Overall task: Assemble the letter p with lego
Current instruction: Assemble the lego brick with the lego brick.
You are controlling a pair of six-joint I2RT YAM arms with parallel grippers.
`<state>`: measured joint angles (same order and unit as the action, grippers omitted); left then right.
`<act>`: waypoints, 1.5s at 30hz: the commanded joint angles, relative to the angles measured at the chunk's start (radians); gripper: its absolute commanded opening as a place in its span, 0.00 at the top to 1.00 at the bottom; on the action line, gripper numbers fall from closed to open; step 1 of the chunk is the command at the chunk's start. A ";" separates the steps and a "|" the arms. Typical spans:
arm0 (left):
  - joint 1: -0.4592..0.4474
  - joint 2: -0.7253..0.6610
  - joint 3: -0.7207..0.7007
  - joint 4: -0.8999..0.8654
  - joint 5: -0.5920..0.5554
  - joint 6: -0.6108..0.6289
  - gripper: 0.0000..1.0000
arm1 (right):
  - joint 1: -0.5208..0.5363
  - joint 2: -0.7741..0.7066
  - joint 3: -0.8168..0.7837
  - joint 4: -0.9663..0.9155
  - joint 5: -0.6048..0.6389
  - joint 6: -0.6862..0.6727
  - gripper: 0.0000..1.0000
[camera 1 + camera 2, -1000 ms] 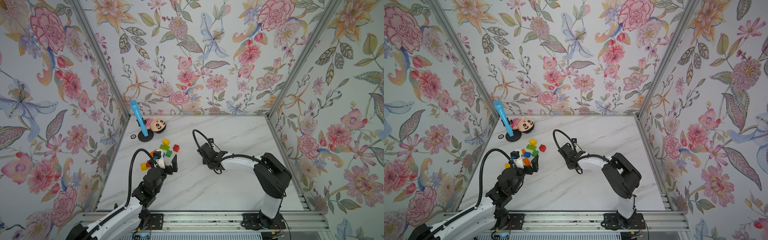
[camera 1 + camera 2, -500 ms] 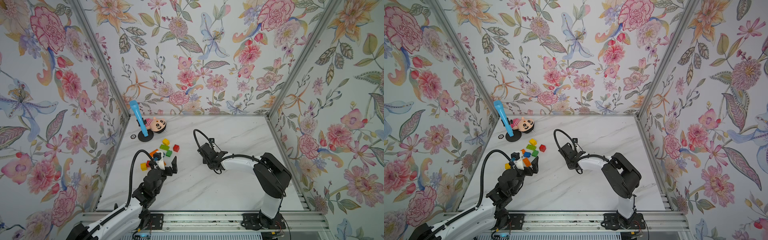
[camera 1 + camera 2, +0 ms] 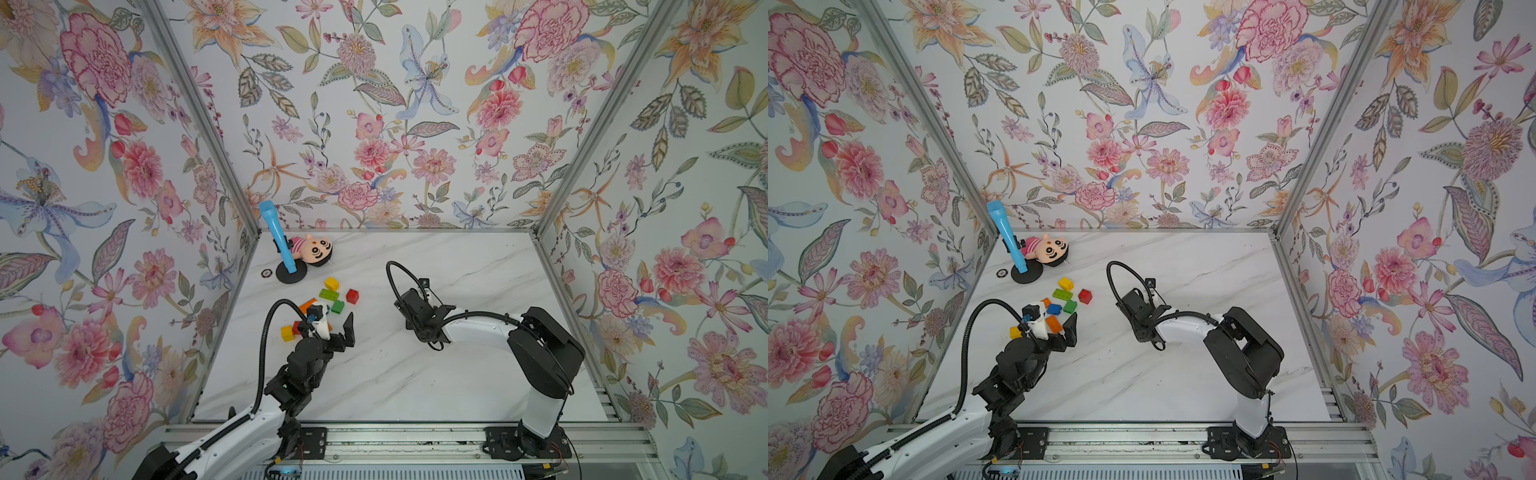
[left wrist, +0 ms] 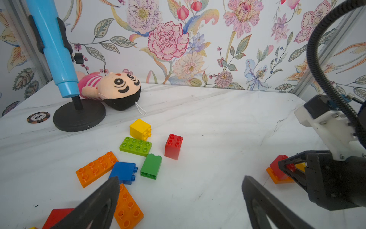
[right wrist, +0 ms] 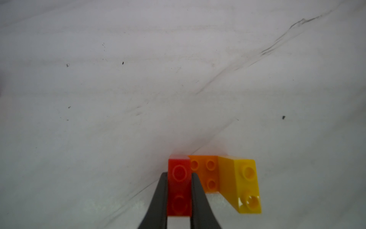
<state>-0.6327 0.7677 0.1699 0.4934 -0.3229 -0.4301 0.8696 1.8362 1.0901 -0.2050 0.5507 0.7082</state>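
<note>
1. Marble worktop (image 3: pixel 457 270) carries loose lego (image 4: pixel 135 146) by your left tool (image 4: pixel 180 178), spread wide and empty, ready to pick.
2. Your right tool (image 5: pixel 179 174) clenches the red brick (image 5: pixel 179 200) of the started piece (image 5: pixel 210 176), likely steadying it mid-worktop.

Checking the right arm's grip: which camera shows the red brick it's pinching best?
Right wrist view: the red brick sits close up, clamped in the right gripper. The left wrist view shows it small and partly hidden; in both top views the gripper hides it.
</note>
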 commanded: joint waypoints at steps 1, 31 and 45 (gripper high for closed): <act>0.012 0.000 -0.007 0.014 -0.024 0.015 0.01 | 0.004 0.014 -0.018 -0.050 0.000 0.020 1.00; 0.013 -0.066 -0.021 -0.012 -0.072 0.026 0.01 | 0.006 0.145 0.028 -0.215 -0.071 0.103 1.00; 0.012 -0.073 -0.029 -0.010 -0.096 0.032 0.01 | -0.021 0.167 0.039 -0.215 -0.152 0.096 1.00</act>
<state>-0.6327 0.7063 0.1608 0.4911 -0.3832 -0.4221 0.8551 1.9129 1.1793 -0.2775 0.5518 0.7868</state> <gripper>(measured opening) 0.992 0.154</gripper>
